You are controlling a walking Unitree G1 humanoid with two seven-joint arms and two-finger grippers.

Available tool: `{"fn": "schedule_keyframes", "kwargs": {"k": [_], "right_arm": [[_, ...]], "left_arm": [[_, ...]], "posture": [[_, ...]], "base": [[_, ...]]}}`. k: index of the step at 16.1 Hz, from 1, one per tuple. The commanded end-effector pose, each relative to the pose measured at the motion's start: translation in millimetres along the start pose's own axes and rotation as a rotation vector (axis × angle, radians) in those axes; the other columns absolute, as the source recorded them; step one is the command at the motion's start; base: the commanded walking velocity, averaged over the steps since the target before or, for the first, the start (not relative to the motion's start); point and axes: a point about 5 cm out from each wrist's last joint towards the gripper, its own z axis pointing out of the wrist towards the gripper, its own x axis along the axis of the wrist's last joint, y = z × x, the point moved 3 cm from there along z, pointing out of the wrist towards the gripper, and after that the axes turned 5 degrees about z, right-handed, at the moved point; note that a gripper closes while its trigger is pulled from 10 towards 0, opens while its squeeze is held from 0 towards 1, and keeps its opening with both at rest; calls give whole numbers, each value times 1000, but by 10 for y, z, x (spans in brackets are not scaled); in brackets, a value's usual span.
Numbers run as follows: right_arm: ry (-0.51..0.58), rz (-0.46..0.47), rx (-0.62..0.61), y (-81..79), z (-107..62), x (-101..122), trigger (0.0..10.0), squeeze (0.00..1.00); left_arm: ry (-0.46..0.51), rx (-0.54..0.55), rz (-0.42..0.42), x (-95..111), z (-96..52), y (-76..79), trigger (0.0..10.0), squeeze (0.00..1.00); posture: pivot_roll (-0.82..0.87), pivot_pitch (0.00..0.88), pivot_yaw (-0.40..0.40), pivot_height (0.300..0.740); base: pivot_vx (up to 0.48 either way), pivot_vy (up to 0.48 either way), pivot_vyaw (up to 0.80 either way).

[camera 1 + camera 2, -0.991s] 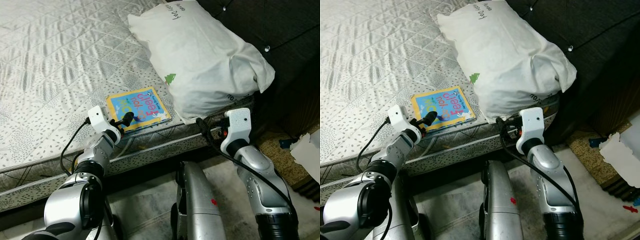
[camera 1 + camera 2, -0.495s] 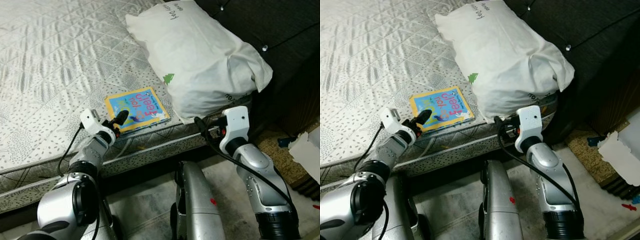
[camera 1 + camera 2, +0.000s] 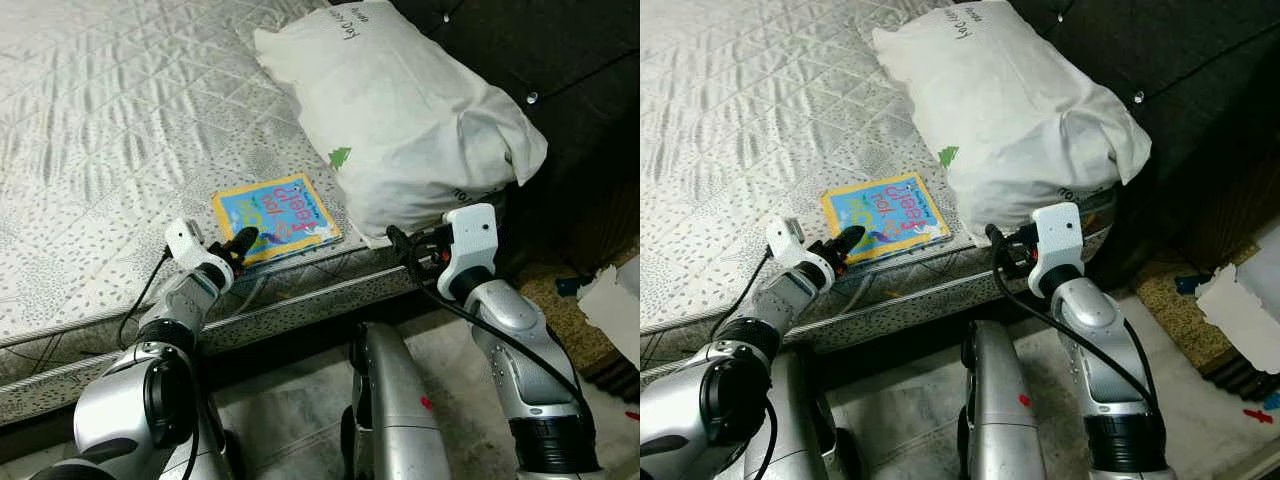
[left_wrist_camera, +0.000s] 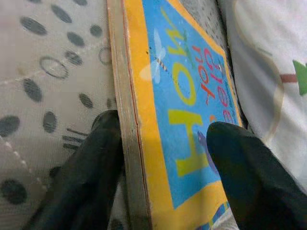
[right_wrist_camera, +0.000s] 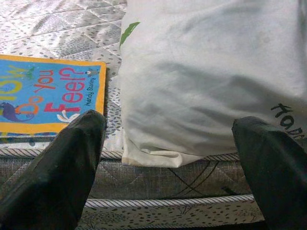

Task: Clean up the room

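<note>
A thin, flat picture book with a blue cover and a yellow border [image 3: 276, 210] is lying on the grey quilted bed [image 3: 110, 130], close to the near edge and just beside the big soft white pillow [image 3: 400, 110]. One corner of the book is almost touching the pillow.

The left gripper [image 4: 158, 163] is placed at the near corner of the book. In the left wrist view its two black fingers [image 4: 86, 177] are spread apart, with one below the book's edge on the bed and one above the cover. The book is between them, but it is not squeezed yet.

The right gripper [image 5: 168, 158] is held wide open in front of the near edge of the bed, pointed at the pillow. Nothing is held in it.

The book looks light and stiff, like thick cardboard, so it should not bend much. Its cover looks smooth and shiny, so it could slip. It is best pinched well in from the corner along the near edge, so it does not tip. The soft bed should give a little under the lower finger, which may help it slide under.
</note>
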Motion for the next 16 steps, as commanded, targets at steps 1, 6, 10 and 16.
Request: {"fn": "schedule_keyframes", "kwargs": {"k": [1, 6, 10, 16], "right_arm": [[18, -23, 12, -25, 18, 68, 10000, 0], [25, -26, 18, -53, 37, 87, 10000, 0], [25, -26, 16, -57, 43, 84, 10000, 0], [28, -24, 22, -89, 64, 83, 10000, 0]], "left_arm": [[-194, -13, -25, -500, -14, 56, 0, 0], [-214, -40, -7, -543, 2, 122, 0, 0], [-214, -39, -4, -547, -5, 109, 0, 0], [-189, -25, 18, -501, -7, 75, 0, 0]], "posture": [[-313, 76, -72, 479], [-312, 75, -71, 479], [-310, 75, -70, 479], [-301, 72, -70, 479]], "base": [[0, 0, 0], [0, 0, 0], [0, 0, 0], [0, 0, 0]]}}
